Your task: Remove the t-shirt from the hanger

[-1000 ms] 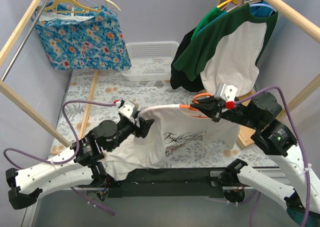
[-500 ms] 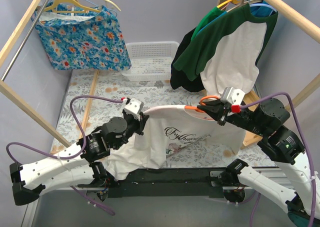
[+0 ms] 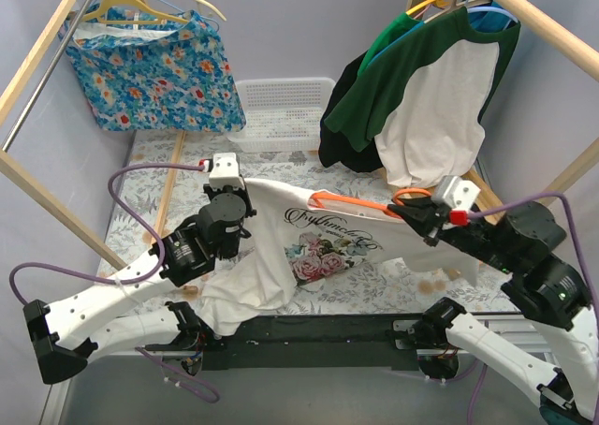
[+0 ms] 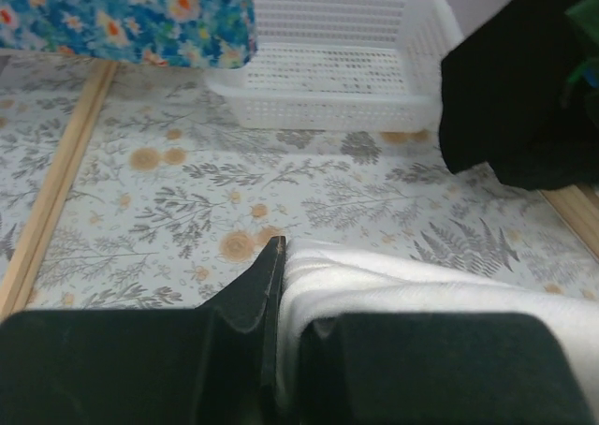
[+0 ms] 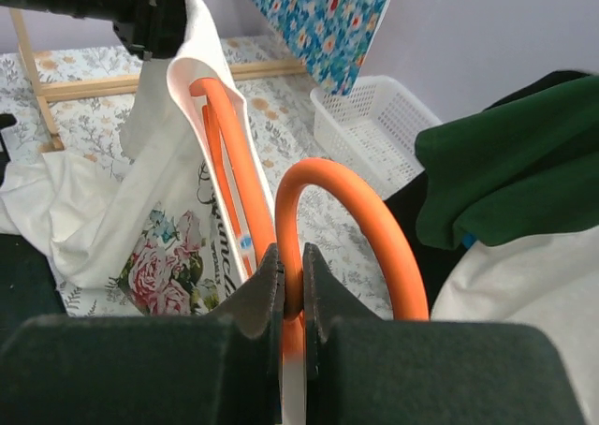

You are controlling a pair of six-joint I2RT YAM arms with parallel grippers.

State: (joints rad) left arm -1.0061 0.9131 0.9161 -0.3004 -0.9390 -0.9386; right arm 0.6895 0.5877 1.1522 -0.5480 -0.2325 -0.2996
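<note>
A white t-shirt (image 3: 318, 247) with a rose print hangs stretched between my two arms above the table. Its orange hanger (image 3: 360, 203) shows through the neck opening. My right gripper (image 5: 292, 285) is shut on the hanger (image 5: 328, 210) at the base of its hook, seen also at the right in the top view as the right gripper (image 3: 418, 217). My left gripper (image 4: 285, 285) is shut on a folded white edge of the t-shirt (image 4: 402, 285); in the top view the left gripper (image 3: 234, 189) stands at the shirt's left shoulder. The shirt's lower left part drapes onto the table.
A white plastic basket (image 3: 281, 113) stands at the back centre. A floral garment (image 3: 150, 69) hangs at the back left, a green and white shirt (image 3: 430, 97) and dark clothes at the back right. Wooden rack bars (image 3: 51, 210) run along both sides and on the table.
The left gripper closed on the t-shirt's shoulder and pulled it up and to the left. The right gripper carried the hanger to the right. The shirt is stretched wider and its rose print shows.
</note>
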